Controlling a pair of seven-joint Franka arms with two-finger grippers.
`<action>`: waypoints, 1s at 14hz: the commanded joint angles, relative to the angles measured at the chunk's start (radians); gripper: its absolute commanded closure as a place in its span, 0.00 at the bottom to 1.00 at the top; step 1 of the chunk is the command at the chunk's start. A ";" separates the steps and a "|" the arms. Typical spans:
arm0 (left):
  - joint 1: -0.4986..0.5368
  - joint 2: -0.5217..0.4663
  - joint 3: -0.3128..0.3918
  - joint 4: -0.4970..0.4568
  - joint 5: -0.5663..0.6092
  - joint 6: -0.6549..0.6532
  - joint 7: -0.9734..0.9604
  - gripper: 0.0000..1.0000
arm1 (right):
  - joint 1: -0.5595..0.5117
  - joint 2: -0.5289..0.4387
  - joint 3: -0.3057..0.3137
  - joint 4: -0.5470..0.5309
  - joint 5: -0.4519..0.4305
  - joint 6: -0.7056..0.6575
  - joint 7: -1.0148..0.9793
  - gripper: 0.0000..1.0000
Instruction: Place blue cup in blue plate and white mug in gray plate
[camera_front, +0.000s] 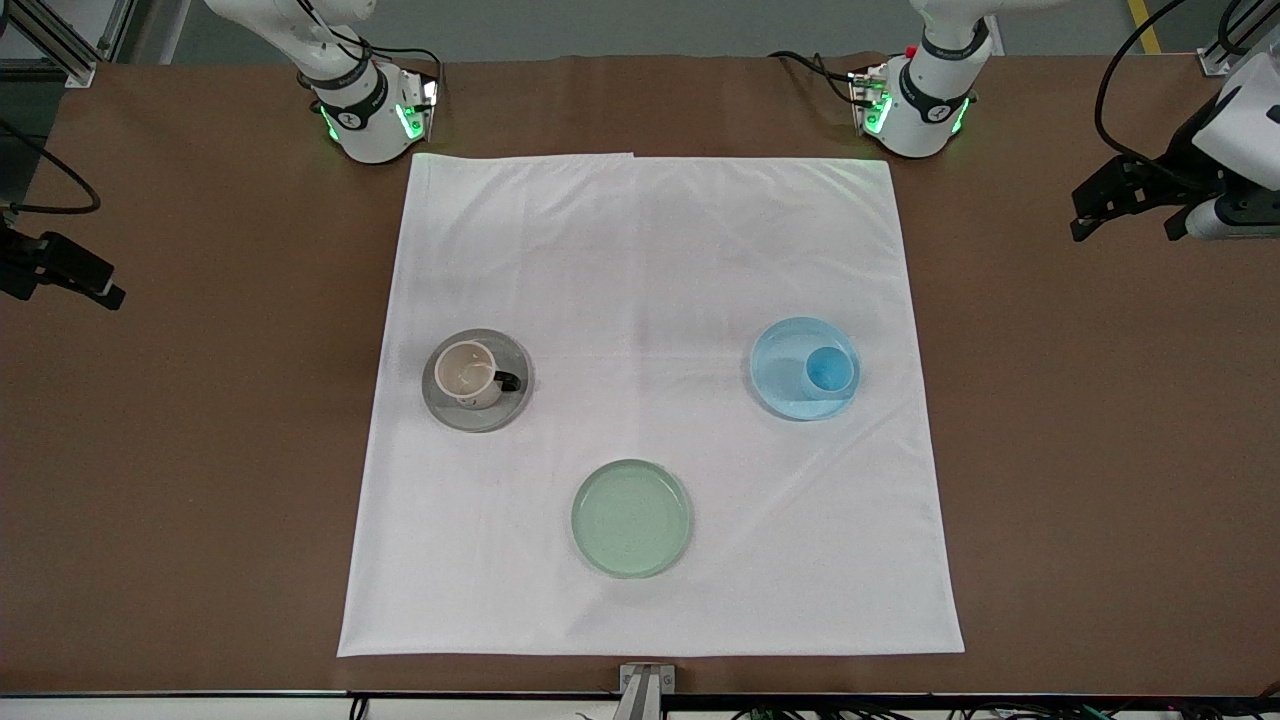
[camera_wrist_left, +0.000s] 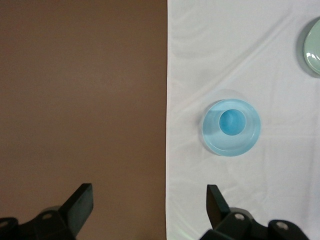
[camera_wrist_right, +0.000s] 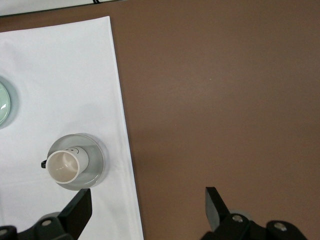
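The blue cup (camera_front: 828, 372) stands upright in the blue plate (camera_front: 778, 368) on the white cloth, toward the left arm's end. The white mug (camera_front: 468, 372) with its black handle stands in the gray plate (camera_front: 500, 416), toward the right arm's end. My left gripper (camera_front: 1085, 222) is open and empty, high over the bare table off the cloth's edge. Its wrist view (camera_wrist_left: 149, 205) shows the cup (camera_wrist_left: 232, 122) in its plate (camera_wrist_left: 220, 143). My right gripper (camera_front: 112, 295) is open and empty over bare table at the other end. Its wrist view (camera_wrist_right: 148, 205) shows the mug (camera_wrist_right: 64, 166) in its plate (camera_wrist_right: 96, 165).
An empty pale green plate (camera_front: 632, 518) lies on the white cloth (camera_front: 650, 250), nearer the front camera than the other two plates. It shows at the edge of both wrist views (camera_wrist_left: 315, 47) (camera_wrist_right: 3, 105). Brown table surrounds the cloth.
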 joint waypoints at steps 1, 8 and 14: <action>0.011 -0.008 0.001 0.009 -0.011 -0.011 0.009 0.00 | -0.014 -0.004 0.012 0.011 0.015 -0.010 0.016 0.00; 0.019 -0.007 -0.001 0.023 -0.010 -0.025 0.007 0.00 | -0.014 -0.006 0.012 0.016 0.004 -0.011 0.007 0.00; 0.019 -0.004 -0.001 0.023 -0.010 -0.025 0.007 0.00 | -0.014 -0.006 0.012 0.017 0.005 -0.013 0.008 0.00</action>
